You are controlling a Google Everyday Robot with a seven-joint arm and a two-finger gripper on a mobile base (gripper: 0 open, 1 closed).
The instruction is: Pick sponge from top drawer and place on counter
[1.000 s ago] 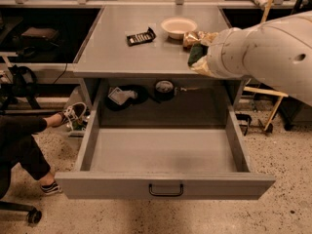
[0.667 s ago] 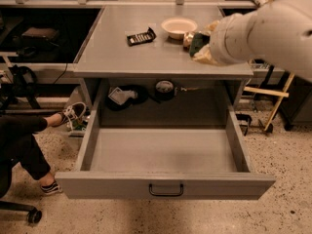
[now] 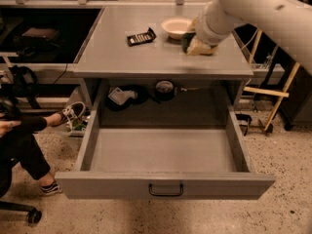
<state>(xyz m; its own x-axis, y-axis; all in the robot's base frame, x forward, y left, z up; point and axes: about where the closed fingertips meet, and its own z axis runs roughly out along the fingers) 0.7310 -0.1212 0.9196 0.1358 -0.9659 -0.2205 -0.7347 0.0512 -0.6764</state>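
One counter (image 3: 122, 57), one top drawer (image 3: 165, 150), one sponge (image 3: 199, 48). The counter is a flat, matte grey rectangle with a thin edge. The drawer below it is pulled fully out: a wide, shallow grey tray with a flat front panel and a single dark metal pull handle (image 3: 166, 190) at its centre.

The sponge is at the counter's right side, just right of one cream round bowl (image 3: 176, 27). Its dark green scouring part faces left and its yellow part faces right and forward. The arm hides its upper part, so its long axis cannot be told, nor whether it rests on the surface.

The gripper (image 3: 196, 39) is right at the sponge, at the end of the thick white arm (image 3: 253, 9) coming in from the upper right — it is clamped on the sponge.

One flat black packet (image 3: 141, 36) lies left of the bowl, tilted. Two dark objects sit at the drawer's back — a crumpled black thing with a white patch (image 3: 122, 95) and a round one (image 3: 165, 87).
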